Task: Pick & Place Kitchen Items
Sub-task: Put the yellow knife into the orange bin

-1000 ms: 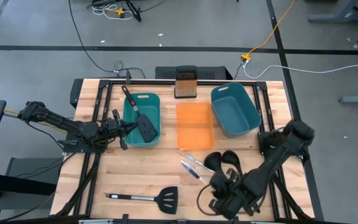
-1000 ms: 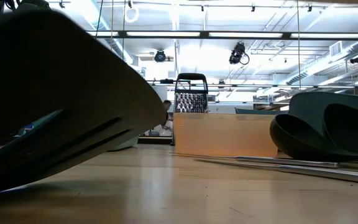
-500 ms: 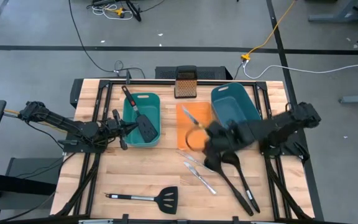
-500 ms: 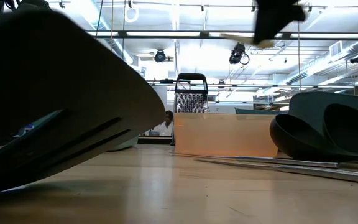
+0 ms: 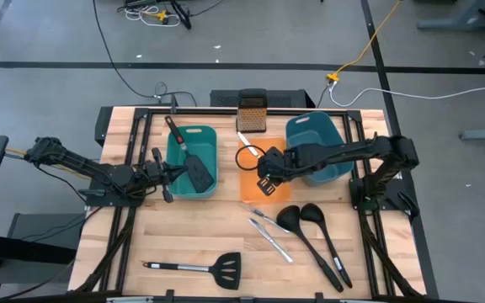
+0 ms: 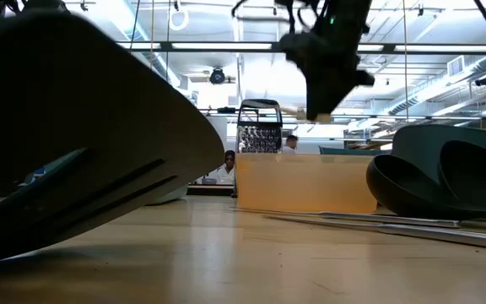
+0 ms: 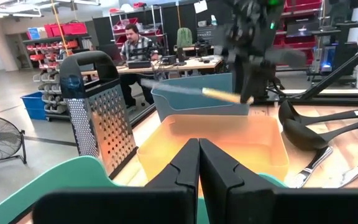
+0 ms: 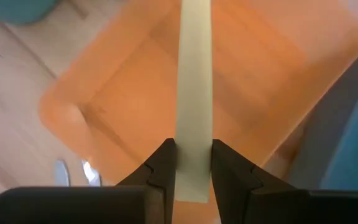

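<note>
My right gripper (image 5: 266,171) hangs above the orange tray (image 5: 249,187), shut on the small yellow-handled knife (image 7: 211,94). The knife's blade (image 5: 243,138) points toward the grater (image 5: 251,114). My left gripper (image 7: 199,157) waits shut at the left teal bin (image 5: 179,190), where a black spatula (image 5: 194,168) lies. A second spatula (image 5: 217,268) lies flat near the table's near edge. Two ladles (image 5: 310,229) and two silver knives (image 5: 269,234) lie on the table just beyond the tray's near end. My right gripper pinches the knife's pale yellow handle (image 8: 193,134) between its two fingers (image 8: 164,167), close to the handle's free end. The fingers come steeply from above and lie across the knife. It is lifted clear above the tray, nearly level.
The right teal bin (image 5: 308,128) stands beside the tray, under my right arm. The dark box grater stands at the far edge behind the tray. Bare wood lies between the spatula near the front and the left teal bin.
My right gripper has swung from the table's near right part toward the far edge and leftward, carrying the knife over the orange tray and rolling its wrist. The ladle handles it stood over now show. My left gripper has kept still.
</note>
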